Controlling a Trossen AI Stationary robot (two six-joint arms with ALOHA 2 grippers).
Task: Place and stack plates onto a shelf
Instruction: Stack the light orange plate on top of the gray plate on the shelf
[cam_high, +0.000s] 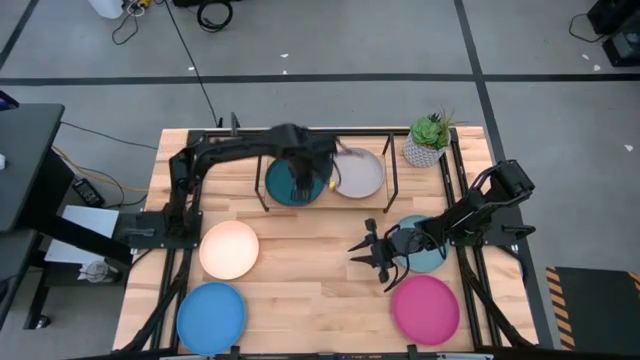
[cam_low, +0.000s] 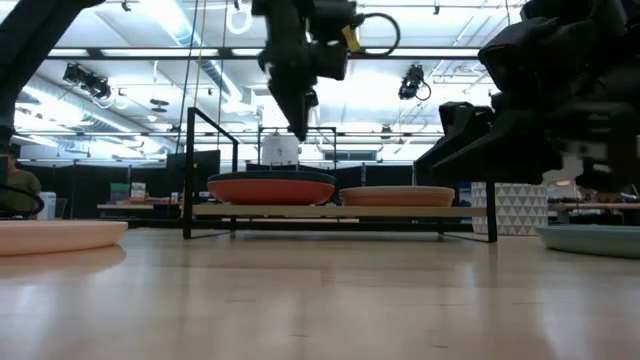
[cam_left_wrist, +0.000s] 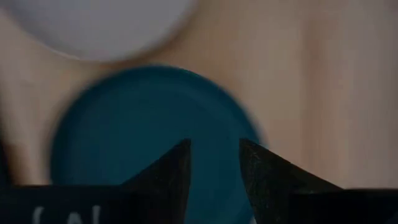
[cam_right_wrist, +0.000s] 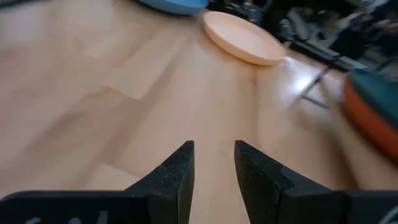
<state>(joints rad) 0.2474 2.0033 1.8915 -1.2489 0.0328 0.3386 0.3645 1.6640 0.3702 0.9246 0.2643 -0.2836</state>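
Observation:
The shelf (cam_high: 390, 205) stands at the table's far middle. On its board lies a dark teal plate (cam_high: 285, 188) stacked on an orange plate (cam_low: 270, 190), with a cream plate (cam_high: 360, 173) beside them. My left gripper (cam_high: 300, 186) hovers open above the dark teal plate (cam_left_wrist: 137, 137), clear of it (cam_low: 300, 122). My right gripper (cam_high: 372, 262) is open and empty over bare table, left of the pale teal plate (cam_high: 425, 250) and above the magenta plate (cam_high: 425, 308). A peach plate (cam_high: 228, 250) and a bright blue plate (cam_high: 211, 317) lie flat on the table's left half.
A small white pot with a green plant (cam_high: 428, 142) stands right of the shelf, at the far right corner. Black rails run along the table's left and right sides. Bare wood lies between the peach plate and my right gripper.

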